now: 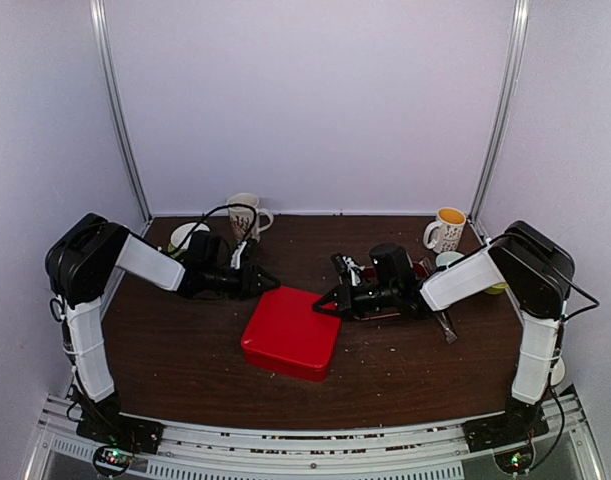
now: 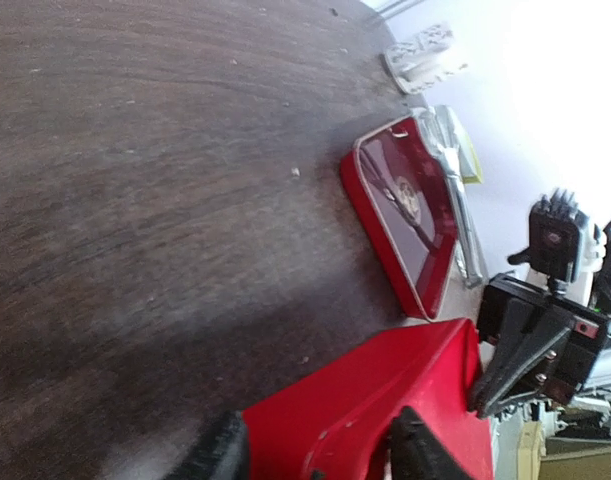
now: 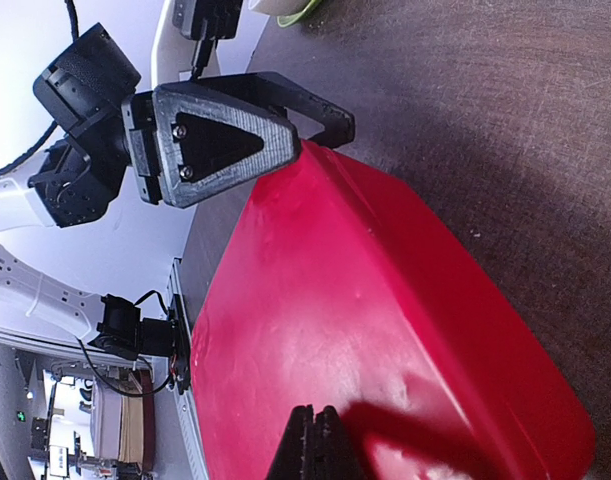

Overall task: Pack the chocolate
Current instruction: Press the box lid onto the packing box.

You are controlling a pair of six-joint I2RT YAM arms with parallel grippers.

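Observation:
The closed red box (image 1: 290,332) lies in the middle of the dark table (image 1: 185,350). No chocolate shows in any view. My left gripper (image 1: 270,283) is at the box's far left corner; in the left wrist view its jaws (image 2: 320,455) straddle that corner of the box (image 2: 385,400), still closing. My right gripper (image 1: 323,305) is shut, and its tips (image 3: 315,415) rest on top of the lid (image 3: 365,300) near the right corner. The left gripper (image 3: 225,140) also shows at the box's far end in the right wrist view.
A flat dark-red tin part (image 2: 405,215) lies under my right arm, with a silver utensil (image 1: 445,325) beside it. A white mug (image 1: 247,215) and a saucer (image 1: 188,235) stand at the back left. A yellow-lined mug (image 1: 447,230) stands at the back right.

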